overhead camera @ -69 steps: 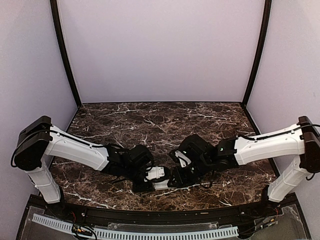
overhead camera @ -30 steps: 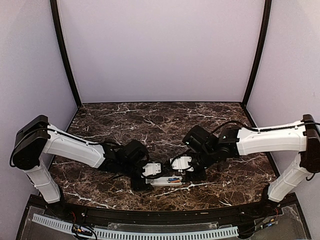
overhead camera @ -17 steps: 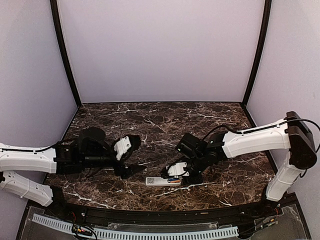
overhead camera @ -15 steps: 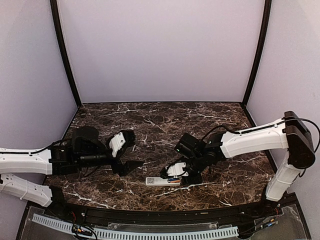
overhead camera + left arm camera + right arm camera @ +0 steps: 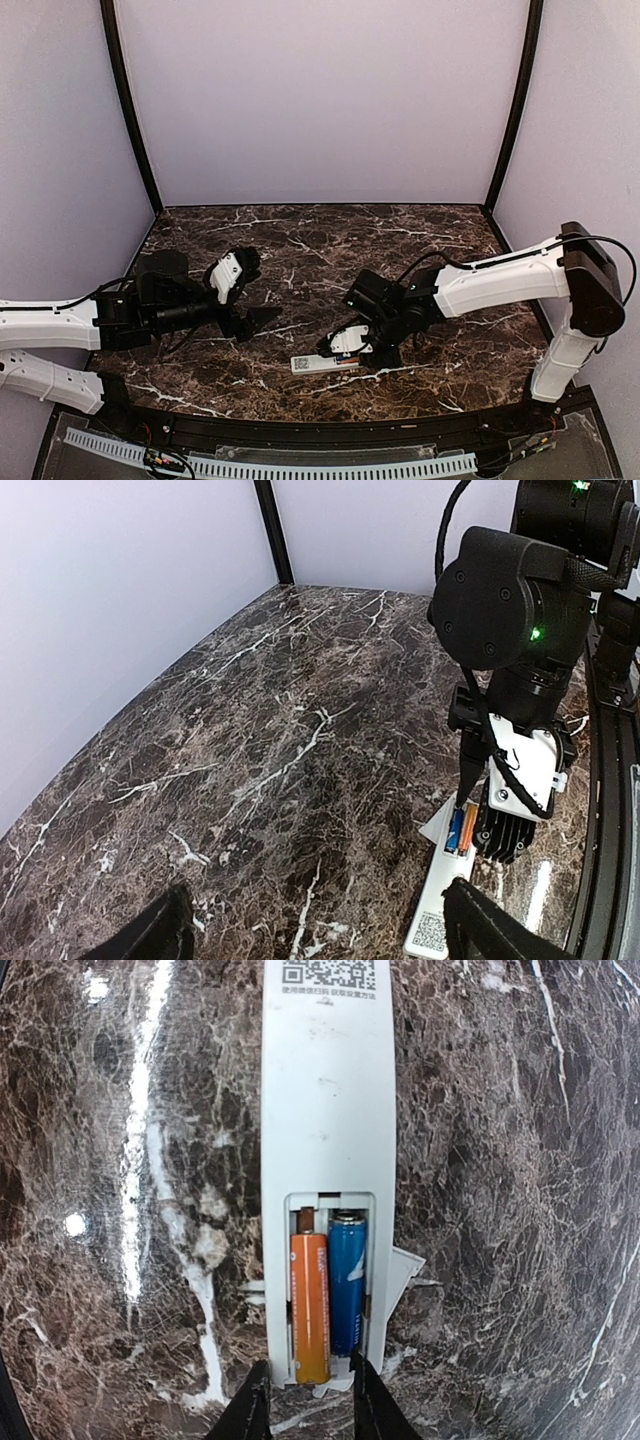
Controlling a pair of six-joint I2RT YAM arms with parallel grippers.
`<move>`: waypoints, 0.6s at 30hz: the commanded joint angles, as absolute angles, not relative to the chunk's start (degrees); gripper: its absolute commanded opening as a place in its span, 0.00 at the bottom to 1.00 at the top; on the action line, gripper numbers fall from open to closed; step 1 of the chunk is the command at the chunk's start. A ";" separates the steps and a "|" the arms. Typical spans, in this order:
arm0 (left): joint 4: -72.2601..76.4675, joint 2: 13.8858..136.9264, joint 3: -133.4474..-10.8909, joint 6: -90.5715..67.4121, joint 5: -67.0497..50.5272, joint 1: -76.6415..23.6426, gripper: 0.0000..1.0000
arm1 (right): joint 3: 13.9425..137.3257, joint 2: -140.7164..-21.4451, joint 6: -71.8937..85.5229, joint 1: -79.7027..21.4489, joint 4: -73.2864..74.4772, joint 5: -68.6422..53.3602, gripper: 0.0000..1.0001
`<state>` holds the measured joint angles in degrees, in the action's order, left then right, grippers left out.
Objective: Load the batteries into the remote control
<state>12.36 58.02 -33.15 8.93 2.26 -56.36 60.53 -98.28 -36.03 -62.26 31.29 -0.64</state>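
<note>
Dark marble tabletop (image 5: 300, 240), veined in white, carries near its front edge one remote control (image 5: 328, 1090), back up, with two cells side by side in its recess: an orange battery (image 5: 310, 1305) and a blue battery (image 5: 347, 1280). Over that end the right gripper (image 5: 308, 1402) hangs with fingers narrowly parted, gripping nothing visible, while the left gripper (image 5: 320, 932), well to the left, is spread wide and empty. Behind stand two black posts (image 5: 128, 110) and plain lilac walls (image 5: 320, 100).

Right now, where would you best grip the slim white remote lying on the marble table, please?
Take the slim white rectangular remote control across its narrow width, from straight above, on the plain stretch between the square printed code and the orange-red battery and blue battery. It lies flat, back up, leaving only its long edges graspable.
</note>
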 commanded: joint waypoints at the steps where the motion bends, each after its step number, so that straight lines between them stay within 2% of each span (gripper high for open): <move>1: 13.27 57.83 -31.82 9.15 2.71 -55.83 0.85 | 61.83 -98.74 -35.61 -63.76 31.23 1.55 0.26; 10: 12.99 58.18 -31.90 9.69 2.71 -55.81 0.85 | 62.59 -100.04 -34.89 -64.53 32.22 2.16 0.19; 18: 12.81 57.99 -31.99 10.06 2.42 -55.81 0.86 | 61.95 -100.66 -34.59 -64.55 32.73 3.27 0.17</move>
<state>12.36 58.08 -32.84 9.43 2.46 -56.34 61.49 -99.66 -35.27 -64.10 31.79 2.39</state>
